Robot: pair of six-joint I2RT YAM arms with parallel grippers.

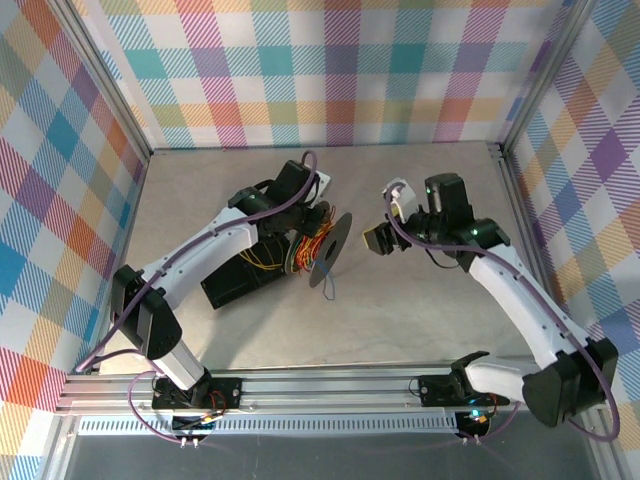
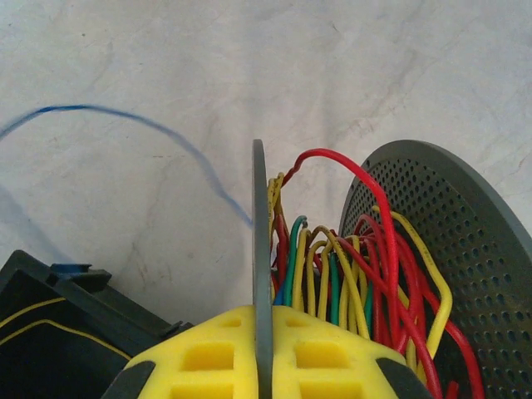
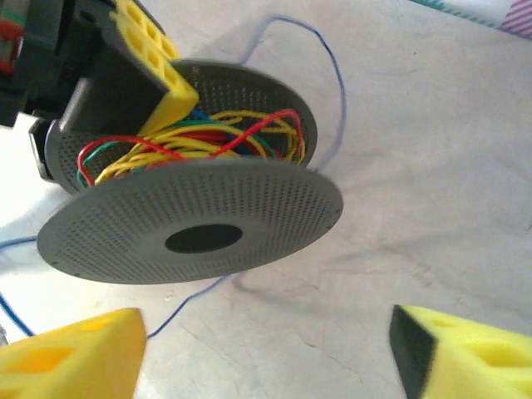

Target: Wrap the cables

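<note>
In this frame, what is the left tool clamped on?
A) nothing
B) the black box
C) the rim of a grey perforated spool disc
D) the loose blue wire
C: the left tool has its yellow fingers shut on the thin edge of the grey disc, with the wound cables beside it.

Top camera looks steeply down from above the near edge, taking in the whole table (image 1: 400,320). Left wrist camera is jammed right up against the spool (image 2: 263,249), sighting along one flange's rim at the cables (image 2: 345,283). Right wrist camera stands off slightly, facing the spool's outer disc. All three share that spool.
</note>
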